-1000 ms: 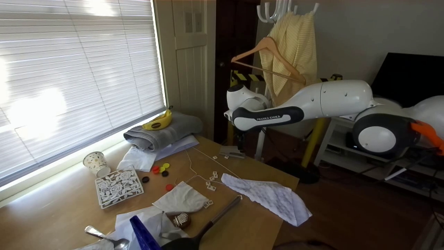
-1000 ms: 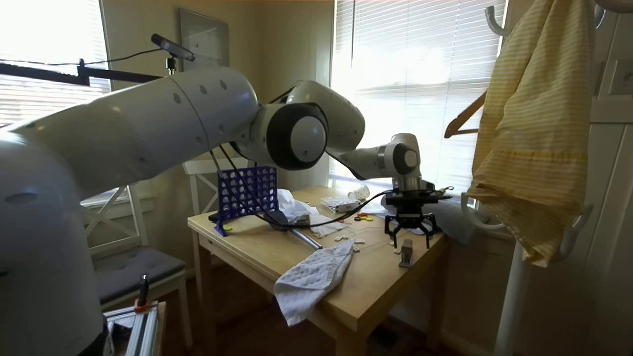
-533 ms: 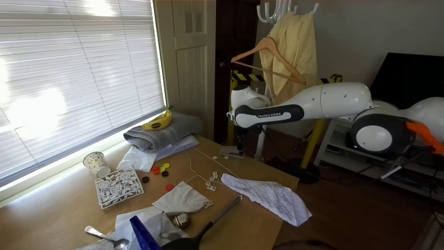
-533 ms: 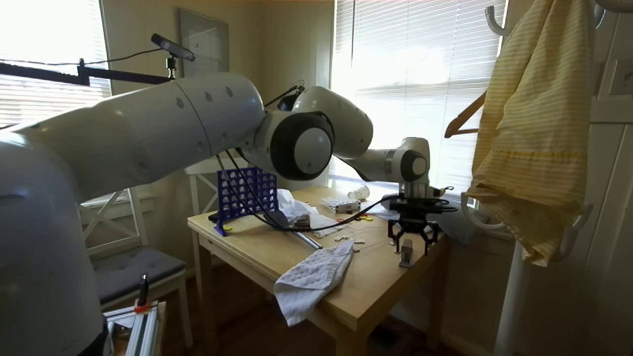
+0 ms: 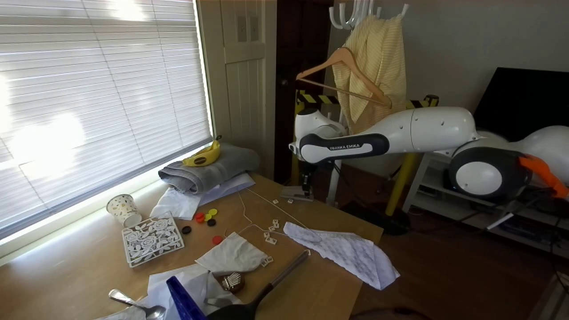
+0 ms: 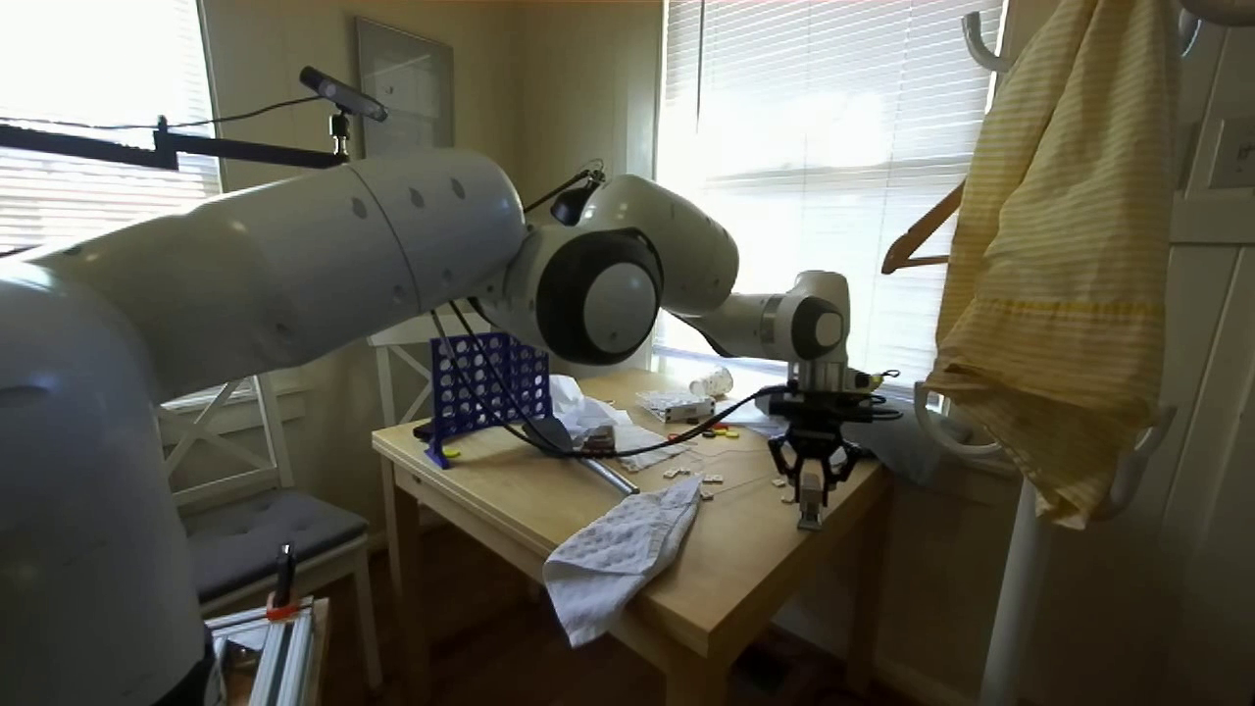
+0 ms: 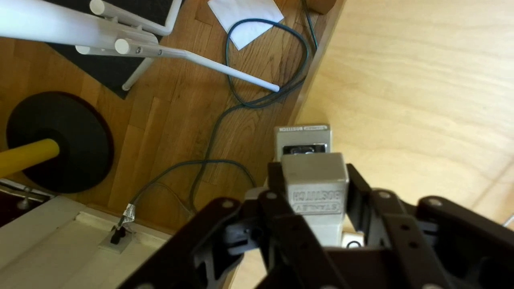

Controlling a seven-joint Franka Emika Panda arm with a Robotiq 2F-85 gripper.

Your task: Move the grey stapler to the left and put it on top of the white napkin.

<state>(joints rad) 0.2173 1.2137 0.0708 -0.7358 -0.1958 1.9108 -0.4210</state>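
Note:
Near the table's edge, the grey stapler (image 7: 317, 202) sits between the jaws of my gripper (image 7: 315, 172). Both dark fingers (image 7: 277, 176) press against its sides in the wrist view. In an exterior view the gripper (image 6: 811, 498) points straight down, shut around the stapler (image 6: 810, 480), which appears to rest on the tabletop. The stapler (image 5: 291, 192) lies lengthwise near the far corner in an exterior view, its right part behind the gripper. A roughly square, crumpled white napkin (image 5: 233, 254) lies flat mid-table, left of and nearer than the stapler there.
A longer white cloth strip (image 5: 342, 251) hangs over the table edge. Small letter tiles (image 5: 272, 224) and string lie near the stapler. A rolled grey towel (image 5: 209, 171), pan handle (image 5: 289, 269), white trivet (image 5: 152, 238) and blue game frame (image 6: 490, 387) also occupy the table.
The arm first came down over the stapler with jaws apart. The fingers have since come together on it. The stapler has shifted only slightly; the napkin has stayed put.

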